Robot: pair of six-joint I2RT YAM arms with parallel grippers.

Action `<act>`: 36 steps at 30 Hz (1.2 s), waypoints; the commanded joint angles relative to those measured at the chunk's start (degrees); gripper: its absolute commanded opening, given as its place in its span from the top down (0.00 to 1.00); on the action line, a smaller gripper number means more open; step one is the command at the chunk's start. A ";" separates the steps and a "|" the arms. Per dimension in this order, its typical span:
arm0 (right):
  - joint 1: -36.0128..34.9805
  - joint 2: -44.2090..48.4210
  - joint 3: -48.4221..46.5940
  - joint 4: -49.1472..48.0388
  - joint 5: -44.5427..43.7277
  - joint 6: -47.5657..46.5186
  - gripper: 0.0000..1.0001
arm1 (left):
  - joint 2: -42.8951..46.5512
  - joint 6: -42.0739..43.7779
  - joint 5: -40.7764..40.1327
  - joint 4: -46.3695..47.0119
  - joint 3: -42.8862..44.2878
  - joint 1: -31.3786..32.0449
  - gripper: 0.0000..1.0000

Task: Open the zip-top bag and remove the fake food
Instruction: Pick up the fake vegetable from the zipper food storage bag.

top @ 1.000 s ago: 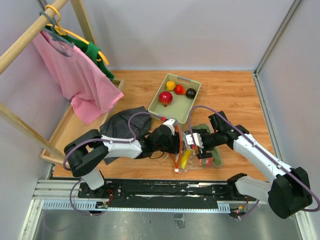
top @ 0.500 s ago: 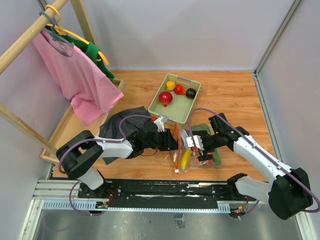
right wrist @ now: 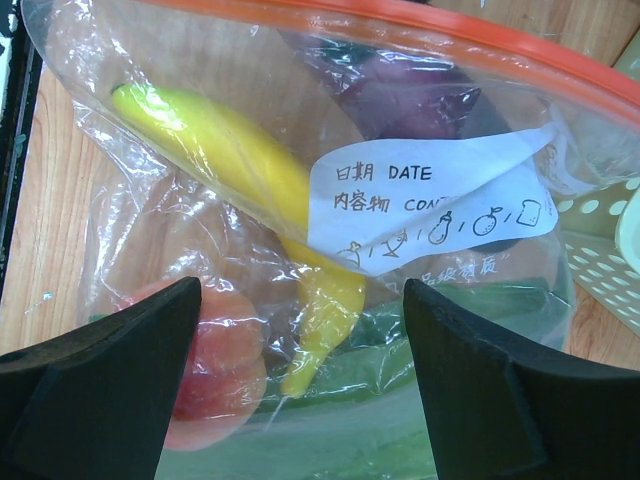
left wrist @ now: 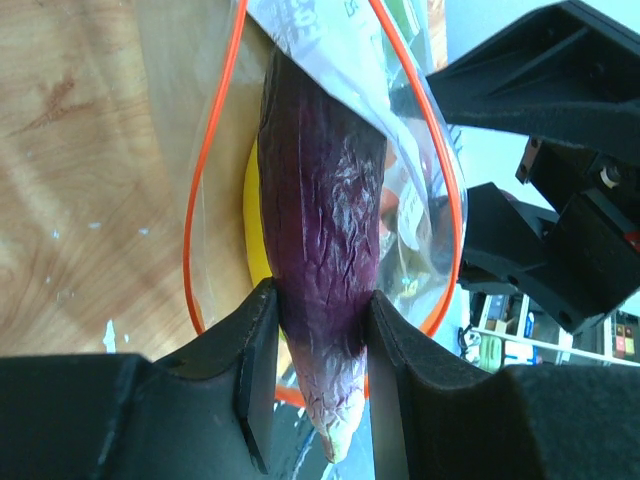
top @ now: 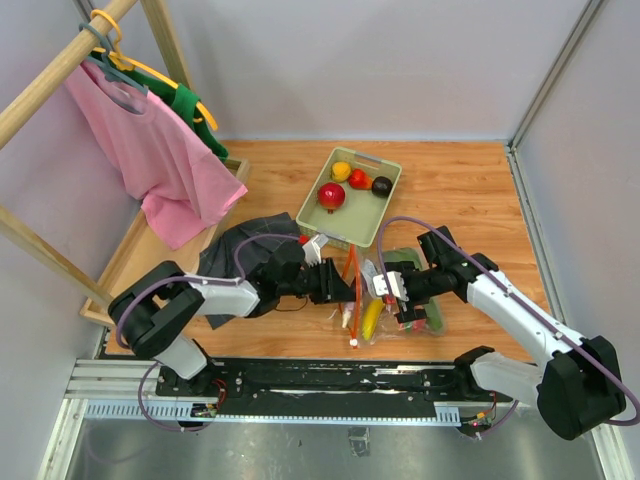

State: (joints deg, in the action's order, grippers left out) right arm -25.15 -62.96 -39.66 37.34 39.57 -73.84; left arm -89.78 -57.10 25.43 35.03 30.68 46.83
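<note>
One dark purple wrinkled toy eggplant sat clamped between the fingers of the left gripper. Over the last second that gripper had drawn back from the mouth of the clear crinkly zip-top bag, sliding leftward along the near side of the pale green plastic tray. The eggplant's far end still lay under the bag's flap, inside the loop of the orange-red zip strip. I judged the mouth to be open and this piece only partly out.

The right gripper hung over the bag with its fingers wide apart, holding nothing. The bag lay on the wooden surface just on the near side of the tray. Inside it were a yellow toy banana, a red round piece and a long green piece. Four toy pieces sat in the tray.

The bag's white label read "日期 DATE" and "内容物 CON", the rest cut off, above a row of small food icons.
</note>
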 commanded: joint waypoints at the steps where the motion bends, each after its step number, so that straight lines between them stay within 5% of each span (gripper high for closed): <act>1: -1.22 0.64 0.55 0.75 0.60 -0.74 0.17 | 4.84 2.34 0.52 -3.66 -2.04 -0.42 0.86; 36: 0.44 4.36 -0.03 1.35 2.35 0.69 0.14 | 38.99 10.28 -14.01 -38.77 -7.35 -0.42 0.90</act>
State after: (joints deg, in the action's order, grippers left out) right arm -25.06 -59.59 -39.66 37.58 40.27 -73.73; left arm -54.89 -47.31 14.68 0.08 23.73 46.68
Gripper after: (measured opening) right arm 0.855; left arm 0.365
